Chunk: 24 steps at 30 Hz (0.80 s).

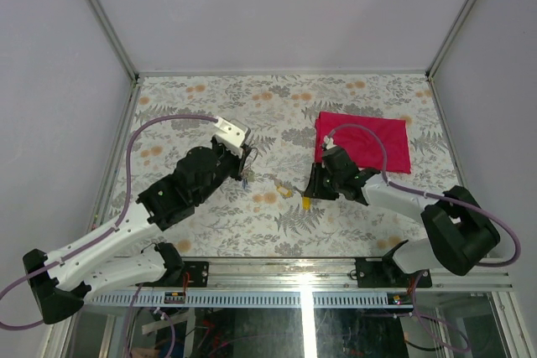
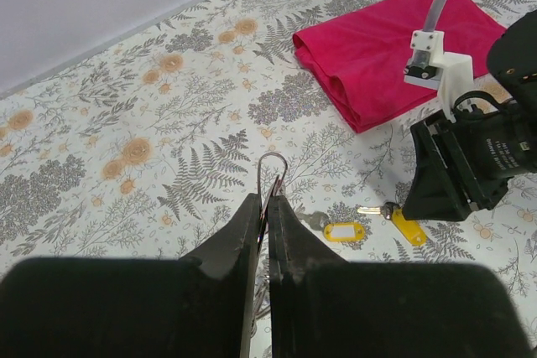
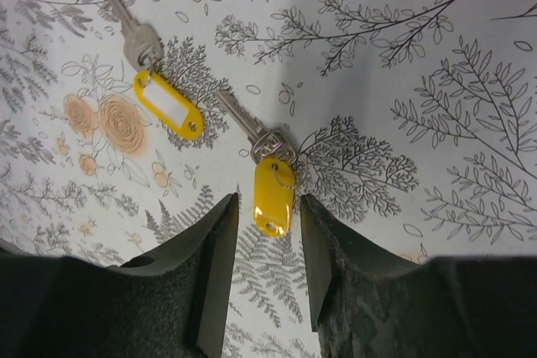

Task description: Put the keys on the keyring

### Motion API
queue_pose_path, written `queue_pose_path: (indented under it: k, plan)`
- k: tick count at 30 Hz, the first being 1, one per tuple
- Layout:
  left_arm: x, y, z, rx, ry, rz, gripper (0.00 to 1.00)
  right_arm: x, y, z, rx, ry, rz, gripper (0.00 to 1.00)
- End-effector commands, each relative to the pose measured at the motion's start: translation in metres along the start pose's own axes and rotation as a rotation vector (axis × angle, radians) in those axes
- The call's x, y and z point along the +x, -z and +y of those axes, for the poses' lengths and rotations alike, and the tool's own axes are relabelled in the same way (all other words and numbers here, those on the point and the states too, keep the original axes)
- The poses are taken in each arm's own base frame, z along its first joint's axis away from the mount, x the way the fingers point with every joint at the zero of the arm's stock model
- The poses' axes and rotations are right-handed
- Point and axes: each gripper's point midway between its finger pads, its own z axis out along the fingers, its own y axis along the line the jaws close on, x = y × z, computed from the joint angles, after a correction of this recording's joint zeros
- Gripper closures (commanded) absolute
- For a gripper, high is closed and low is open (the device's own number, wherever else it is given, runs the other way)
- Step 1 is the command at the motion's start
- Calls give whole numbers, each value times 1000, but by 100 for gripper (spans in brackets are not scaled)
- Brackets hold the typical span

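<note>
The left claw (image 2: 268, 204) is pinched narrow on the keyring (image 2: 273, 172). The ring's thin silver loop pokes out just past the two fingertips, well to the left of the red cloth (image 2: 382, 44).

The right claw (image 3: 268, 202) stands partly open, low over the flowered surface (image 3: 436, 64), just off the near left corner of the red cloth. Its fingers (image 3: 210, 274) sit on either side of a yellow tag (image 3: 273, 194) without closing on it.

Both keys (image 1: 298, 198) lie flat on the surface, near that same corner of the cloth and apart from the keyring. The first key (image 3: 252, 127) is silver. Its blade points away from the right claw, and its head is joined by a small loop to the yellow tag between the fingers. The second key (image 3: 134, 31) lies a little farther from the cloth, on the keyring's side. It carries its own yellow tag with a white label (image 3: 168, 105). The two keys are close together but not touching.
</note>
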Motion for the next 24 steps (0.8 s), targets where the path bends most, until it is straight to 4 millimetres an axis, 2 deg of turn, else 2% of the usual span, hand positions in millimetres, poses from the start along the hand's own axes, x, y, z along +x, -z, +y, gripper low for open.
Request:
queue_pose_path:
  k: [1, 11, 24]
  plan:
    - [-10, 3, 4, -8, 21, -45, 100, -10, -15, 0, 3, -45, -49, 58]
    - [-6, 0, 4, -9, 10, -40, 100, 0, -23, -12, 6, -86, -19, 61]
    - [-6, -1, 5, -7, 5, -41, 100, 1, -30, -16, -8, -105, 4, 72]
